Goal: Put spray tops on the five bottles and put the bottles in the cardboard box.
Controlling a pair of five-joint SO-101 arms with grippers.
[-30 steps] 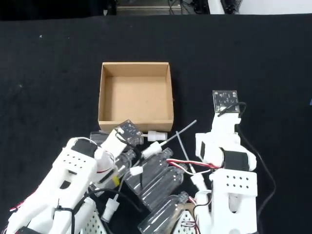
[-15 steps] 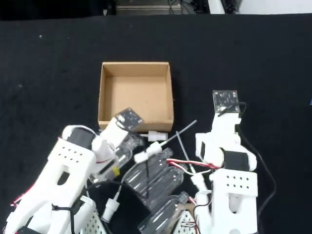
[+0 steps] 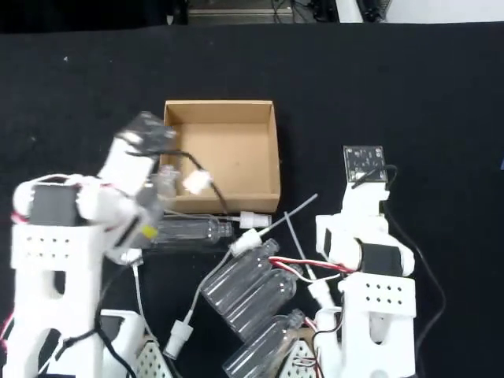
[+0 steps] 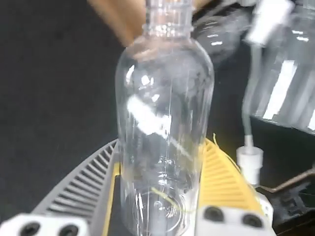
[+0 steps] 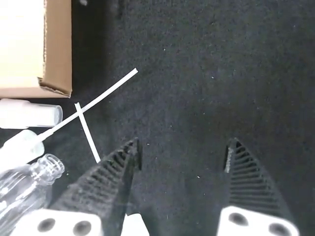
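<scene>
My left gripper (image 4: pixel 162 196) is shut on the base of a clear, capless bottle (image 4: pixel 165 113). In the high view this bottle (image 3: pixel 193 232) hangs in the left gripper (image 3: pixel 146 230), by the front left corner of the cardboard box (image 3: pixel 220 193). Three more clear bottles (image 3: pixel 252 283) lie side by side near the arm bases. Spray tops (image 3: pixel 253 219) with thin tubes lie before the box, and another spray top (image 3: pixel 179 339) lies near the left base. My right gripper (image 5: pixel 182 152) hangs open over bare cloth, beside a spray top (image 5: pixel 27 114) and a bottle neck (image 5: pixel 42 169).
The box (image 5: pixel 34 44) is empty inside. A loose white tube (image 5: pixel 87 132) crosses another tube (image 5: pixel 98 98) on the black cloth. The left arm's cable (image 3: pixel 209 193) drapes over the box's front wall. The right arm's base (image 3: pixel 378 307) stands at the near edge.
My left arm has lifted a bottle out of the pile and swung it left and away, so that it now hangs by the box's front left corner. The right arm has kept still.
</scene>
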